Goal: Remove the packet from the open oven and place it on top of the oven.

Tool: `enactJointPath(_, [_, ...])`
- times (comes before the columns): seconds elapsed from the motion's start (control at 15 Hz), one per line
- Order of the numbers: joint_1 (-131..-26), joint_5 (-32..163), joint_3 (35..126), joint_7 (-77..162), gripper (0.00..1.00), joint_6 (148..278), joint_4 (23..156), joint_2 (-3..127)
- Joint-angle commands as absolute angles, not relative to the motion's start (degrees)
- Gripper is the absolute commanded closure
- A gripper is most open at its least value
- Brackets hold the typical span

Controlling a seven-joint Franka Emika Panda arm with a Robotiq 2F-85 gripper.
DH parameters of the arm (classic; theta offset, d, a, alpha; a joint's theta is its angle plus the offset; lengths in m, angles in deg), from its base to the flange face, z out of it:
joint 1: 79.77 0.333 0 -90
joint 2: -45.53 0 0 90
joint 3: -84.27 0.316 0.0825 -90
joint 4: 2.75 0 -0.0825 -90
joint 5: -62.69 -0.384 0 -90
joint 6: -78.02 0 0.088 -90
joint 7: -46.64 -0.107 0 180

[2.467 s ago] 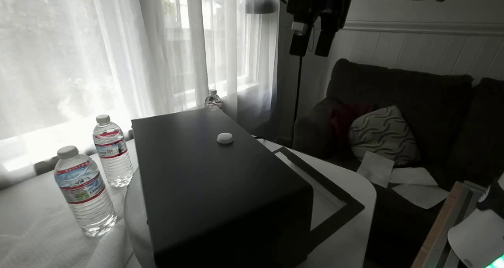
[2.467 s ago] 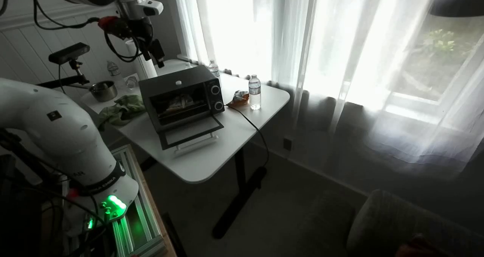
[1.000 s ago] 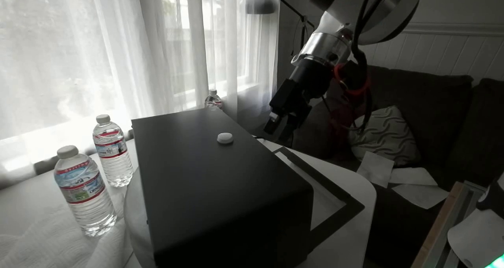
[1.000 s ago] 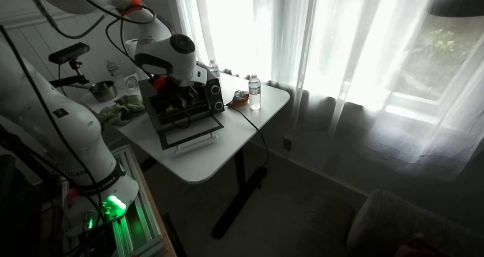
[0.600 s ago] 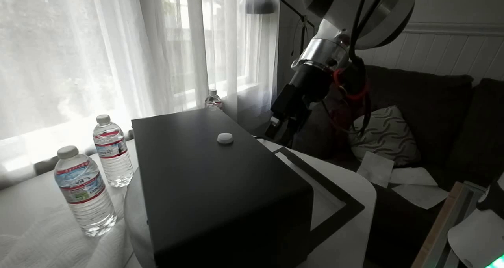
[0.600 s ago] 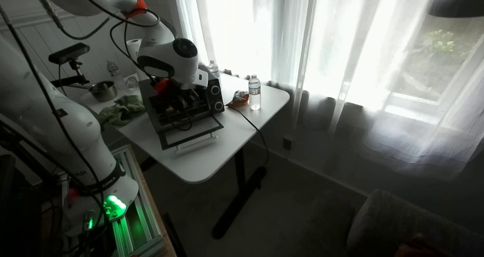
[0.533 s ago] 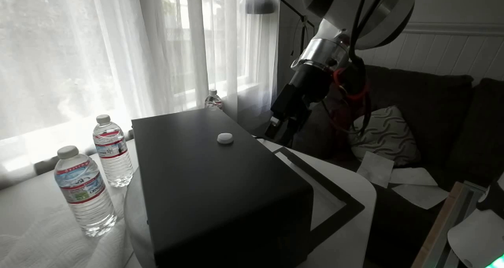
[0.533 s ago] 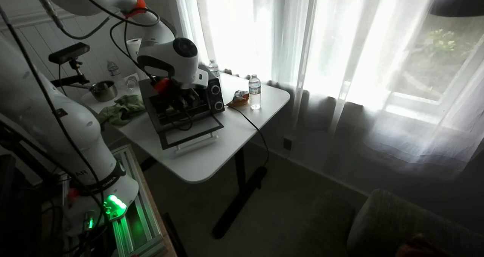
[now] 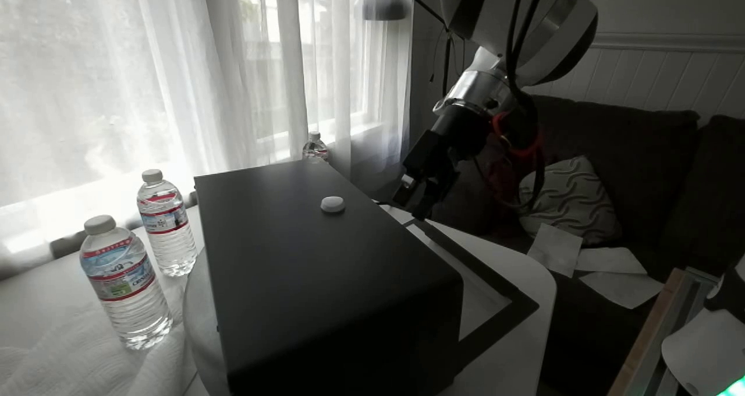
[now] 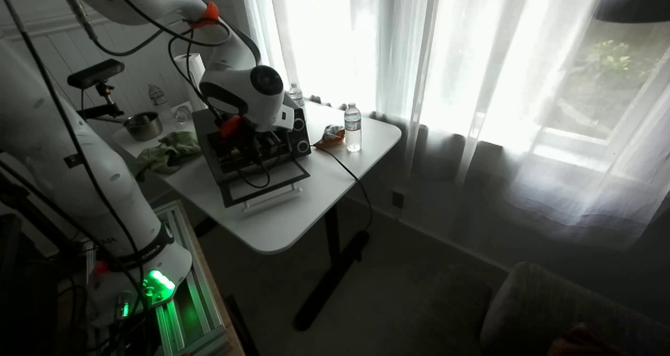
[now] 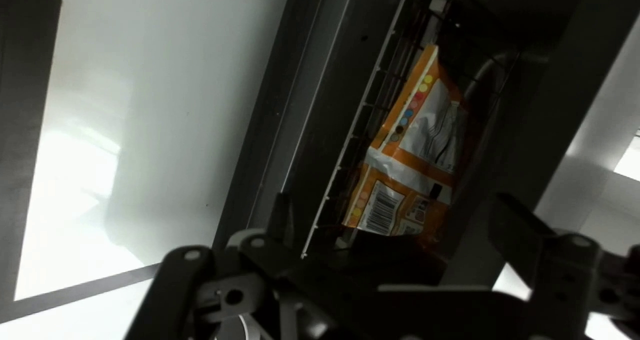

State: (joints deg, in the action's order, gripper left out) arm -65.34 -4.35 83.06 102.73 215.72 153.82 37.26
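The orange and white packet [image 11: 415, 155] lies on the wire rack inside the oven, with its barcode end toward my gripper. The black oven [image 9: 291, 256] stands on the white table with its door [image 10: 302, 175] folded down; the door also shows in the wrist view [image 11: 272, 125]. My gripper [image 11: 397, 212] is open, with one finger on each side of the packet's line and apart from it. In an exterior view the gripper [image 9: 412, 202] is tilted down at the oven's front edge, above the door. The packet is hidden in both exterior views.
A white cap [image 9: 333, 204] sits on the oven top. Water bottles [image 9: 125, 282] stand behind the oven. An orange and silver bag [image 10: 332, 136] lies beside a bottle [image 10: 353, 128]. A green cloth [image 10: 170, 152] and a metal pot [image 10: 143, 126] are on the other side.
The arm has come down from high above the oven to its open front. Over the last half second the gripper has moved slightly lower and toward the oven's knob side, still open.
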Motion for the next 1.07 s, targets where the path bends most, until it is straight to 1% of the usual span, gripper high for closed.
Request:
enactJointPath(0.0, [-68.89, -10.33, 84.49, 110.38, 0.00, 211.22, 150.75, 42.99])
enactJointPath(0.07, [-69.50, -11.83, 84.74, 111.91, 0.04, 210.35, 150.16, 44.29])
enactJointPath(0.13, [-70.12, -12.46, 85.06, 112.86, 0.16, 209.88, 149.57, 45.65])
enactJointPath(0.2, [-70.68, -13.50, 85.27, 114.06, 0.16, 209.17, 148.89, 46.96])
enactJointPath(0.27, [-71.17, -14.71, 85.52, 115.11, 0.23, 208.73, 148.21, 48.33])
enactJointPath(0.33, [-71.60, -16.07, 85.73, 115.90, 0.22, 207.66, 147.37, 49.73])
enactJointPath(0.4, [-71.94, -16.92, 86.00, 116.66, 0.27, 206.96, 146.57, 51.06])
enactJointPath(0.47, [-72.16, -17.85, 86.25, 117.35, 0.28, 206.42, 145.74, 52.30])
enactJointPath(0.53, [-72.38, -18.64, 86.44, 117.97, 0.32, 205.65, 144.97, 53.42])
enactJointPath(0.73, [-72.82, -20.25, 86.83, 119.47, 0.56, 204.91, 142.68, 56.24])
enactJointPath(0.93, [-73.18, -21.02, 86.83, 120.53, 0.62, 203.93, 140.55, 58.87])
enactJointPath(1.0, [-73.22, -21.28, 86.85, 120.81, 0.59, 203.62, 139.99, 59.50])
